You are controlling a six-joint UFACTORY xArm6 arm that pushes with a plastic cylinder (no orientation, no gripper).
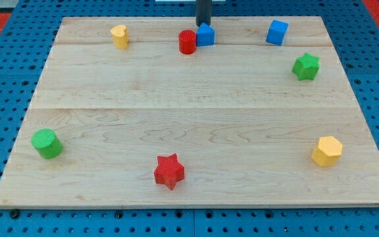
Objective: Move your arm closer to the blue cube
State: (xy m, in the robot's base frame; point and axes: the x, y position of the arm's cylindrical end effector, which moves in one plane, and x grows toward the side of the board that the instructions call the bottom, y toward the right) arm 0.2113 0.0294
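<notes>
The blue cube sits near the view's top right on the wooden board. My tip is at the view's top centre, touching the top of a second blue block, which looks like a wedge or pentagon. A red cylinder stands against that block's left side. The blue cube lies well to the right of my tip, with bare board between them.
A yellow heart-like block is at the top left. A green star is at the right. A yellow hexagon is at the lower right. A red star is at bottom centre, a green cylinder at lower left.
</notes>
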